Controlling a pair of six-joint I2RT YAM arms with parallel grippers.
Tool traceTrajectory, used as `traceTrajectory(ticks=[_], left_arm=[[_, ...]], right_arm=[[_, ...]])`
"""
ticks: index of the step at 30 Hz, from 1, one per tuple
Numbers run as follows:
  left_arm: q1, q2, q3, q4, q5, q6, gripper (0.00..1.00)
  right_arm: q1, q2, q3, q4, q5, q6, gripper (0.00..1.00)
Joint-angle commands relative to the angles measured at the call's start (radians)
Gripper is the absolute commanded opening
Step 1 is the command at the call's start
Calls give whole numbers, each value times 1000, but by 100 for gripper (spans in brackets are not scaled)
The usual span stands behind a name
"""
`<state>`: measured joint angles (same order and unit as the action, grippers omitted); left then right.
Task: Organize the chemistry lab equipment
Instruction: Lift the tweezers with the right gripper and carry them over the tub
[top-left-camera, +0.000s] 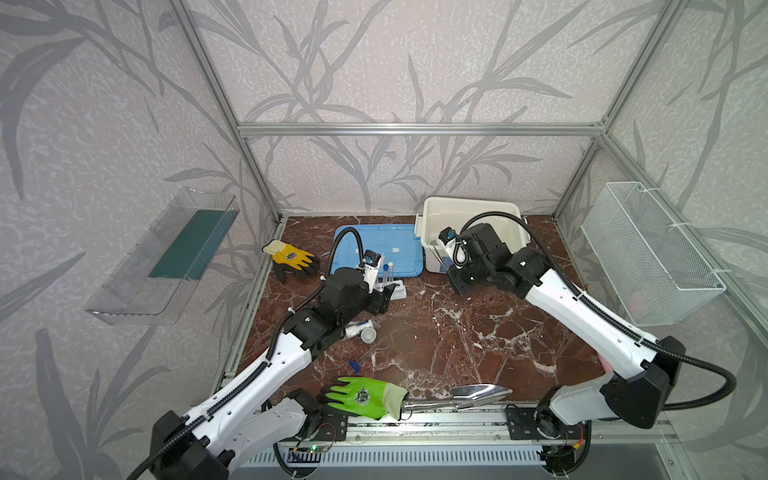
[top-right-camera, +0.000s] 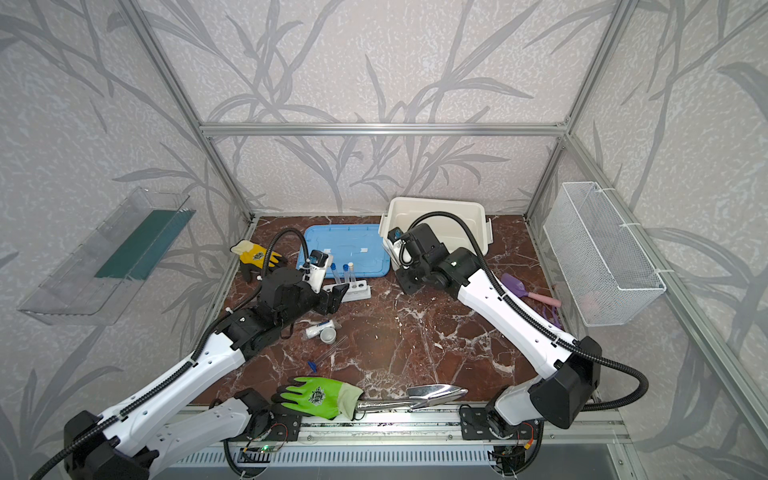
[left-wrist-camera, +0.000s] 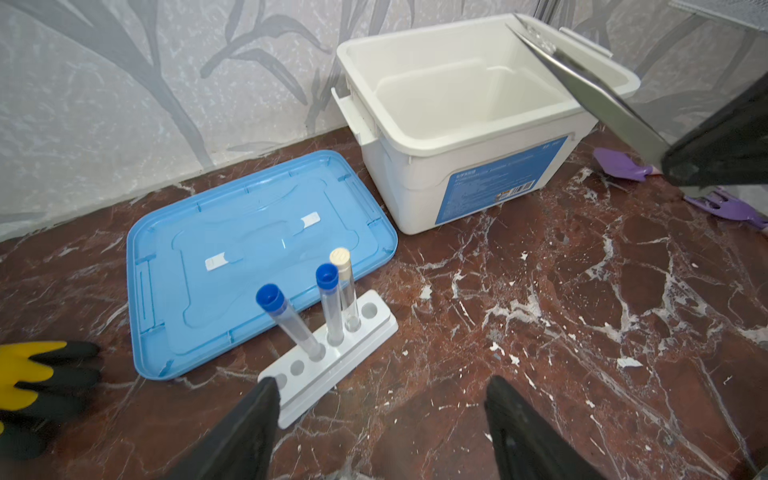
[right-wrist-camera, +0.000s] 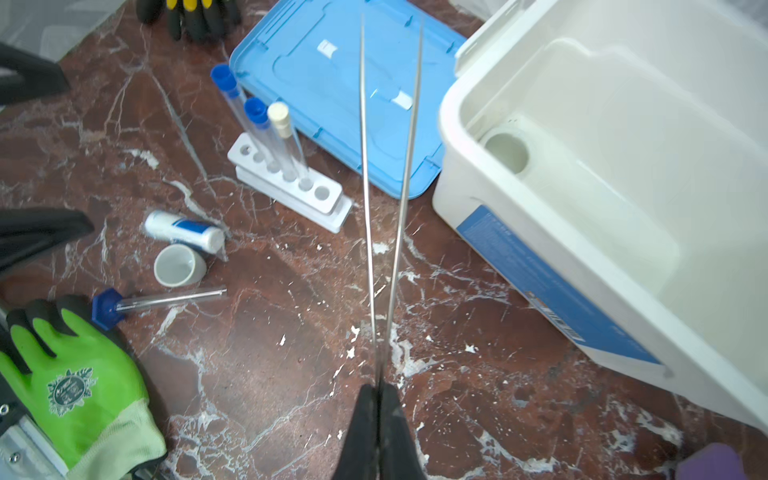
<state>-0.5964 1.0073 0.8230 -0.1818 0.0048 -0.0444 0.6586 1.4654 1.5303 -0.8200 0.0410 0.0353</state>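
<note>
The step in hand looks like stowing the tweezers. The right gripper has its fingers pressed fully together on the tweezers' joined end, so the two thin arms splay out ahead of it. In both top views that gripper hangs at the near left corner of the white storage bin, just outside its rim. The bin stands open with its blue lid flat on the worktop beside it, and a small white bowl already sits in one corner.

The left gripper has its fingers spread wide and holds nothing. One fingertip is well above the near end of the white six-hole rack, not touching it. The rack carries three capped test tubes, two blue and one white, and the outer blue one leans.

Still loose on the worktop are the bottle on its side, the cup touching it, and a blue-based measuring cylinder lying near the green glove.

Next, the right arm probably needs to carry the tweezers over the rim so their length lies within the bin walls before the fingers part; released too early, the long arms could catch the edge and tip out. The left fingers seem placed either to steady the rack or to go for the loose cylinder.
</note>
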Motion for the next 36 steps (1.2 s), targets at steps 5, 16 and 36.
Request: traceTrajectory(ticks=[5,16,36], left_arm=[[0,104,99,190,71,40,79],[3,214,180,209,93,12,79],[12,188,161,202,47,15,79]], right_arm=[[-135,121,190,-22,-6,46,0],[-280,457,519,-122,-13,101,0],[-330,885,911,-332,-61,247,0]])
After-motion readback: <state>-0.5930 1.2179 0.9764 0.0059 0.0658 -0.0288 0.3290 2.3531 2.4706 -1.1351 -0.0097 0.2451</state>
